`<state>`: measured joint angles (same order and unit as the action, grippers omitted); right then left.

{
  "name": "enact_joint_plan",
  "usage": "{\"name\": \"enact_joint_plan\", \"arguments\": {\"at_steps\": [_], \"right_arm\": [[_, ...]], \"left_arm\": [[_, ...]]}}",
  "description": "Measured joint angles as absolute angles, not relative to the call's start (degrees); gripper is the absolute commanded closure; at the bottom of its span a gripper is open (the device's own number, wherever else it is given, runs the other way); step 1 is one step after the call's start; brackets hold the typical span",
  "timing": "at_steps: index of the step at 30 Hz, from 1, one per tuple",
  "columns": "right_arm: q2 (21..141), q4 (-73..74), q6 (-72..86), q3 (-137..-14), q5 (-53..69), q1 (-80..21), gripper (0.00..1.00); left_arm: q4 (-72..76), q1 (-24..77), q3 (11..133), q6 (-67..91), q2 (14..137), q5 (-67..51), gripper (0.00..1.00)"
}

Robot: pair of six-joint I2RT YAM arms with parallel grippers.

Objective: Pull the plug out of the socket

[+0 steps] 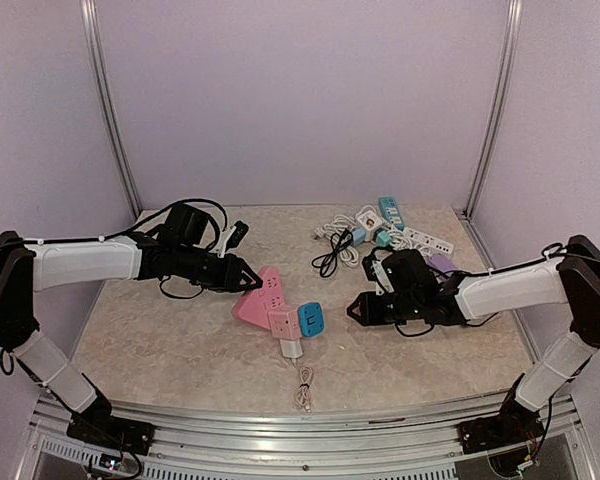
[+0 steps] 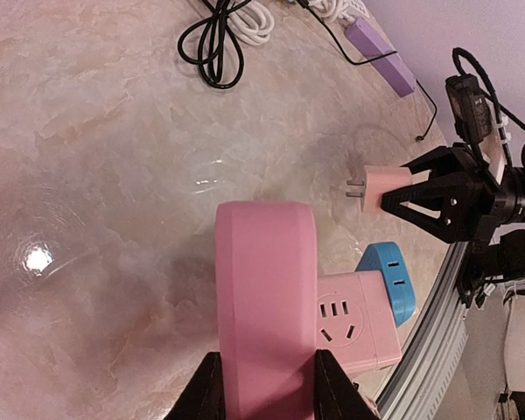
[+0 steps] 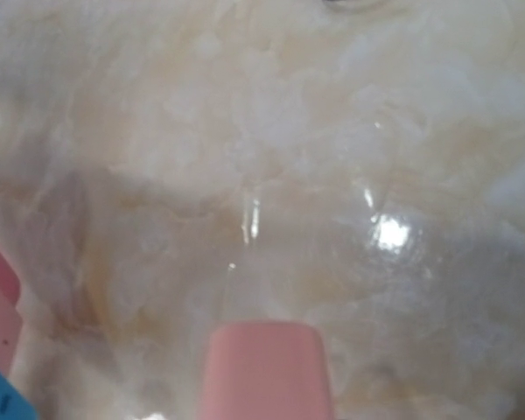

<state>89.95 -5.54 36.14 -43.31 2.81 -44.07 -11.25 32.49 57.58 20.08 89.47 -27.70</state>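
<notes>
Closest to the left wrist camera, our left gripper (image 2: 268, 359) pinches the pink socket (image 2: 264, 280) between its two fingers (image 2: 206, 392), and the block runs straight ahead from the fingertips. Just right of them the socket shows a square face with holes, and a blue adapter (image 2: 390, 280) sits against it. Farther ahead and to the right, our right gripper (image 2: 399, 186) clamps the pink plug (image 2: 381, 182). We see its two prongs bare, pointing back toward the socket and well apart from it.

From the right wrist, the plug's pink body fills the space just ahead of the fingers, which we cannot see, over the marble table (image 3: 289, 175). A sliver of the socket shows far to the left.

From above, the socket and adapter lie between our two grippers. A white charger (image 1: 292, 348) sits nearer the arm bases.
</notes>
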Motion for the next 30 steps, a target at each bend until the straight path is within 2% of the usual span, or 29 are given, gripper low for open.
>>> {"name": "enact_joint_plan", "arguments": {"at_steps": [8,15,22,24,25,27,30], "right_arm": [[92.7,-5.5,37.1,-43.3,2.8,-43.9,0.82],[93.0,-5.5,37.6,-43.3,2.8,-43.1,0.61],[93.0,-5.5,38.0,-43.2,2.5,-42.7,0.45],[93.0,-5.5,38.0,-43.1,2.2,-42.6,0.38],[93.0,-5.5,37.9,-43.1,2.0,-42.6,0.3],[92.9,-5.4,38.0,-43.0,1.5,-42.5,0.21],[92.2,-4.1,36.9,-42.9,0.0,-42.5,0.17]], "left_arm": [[-11.3,32.5,57.6,20.1,89.4,-27.6,0.94],[-11.4,32.5,57.6,19.9,89.0,-27.5,0.94],[-11.6,32.5,57.6,19.7,88.9,-27.1,0.94],[-11.6,32.5,57.6,19.7,88.9,-27.1,0.94],[-11.6,32.5,57.6,19.7,88.9,-27.1,0.94],[-11.6,32.5,57.6,19.7,88.9,-27.1,0.94],[-11.6,32.5,57.6,19.6,88.8,-27.1,0.94]]}}
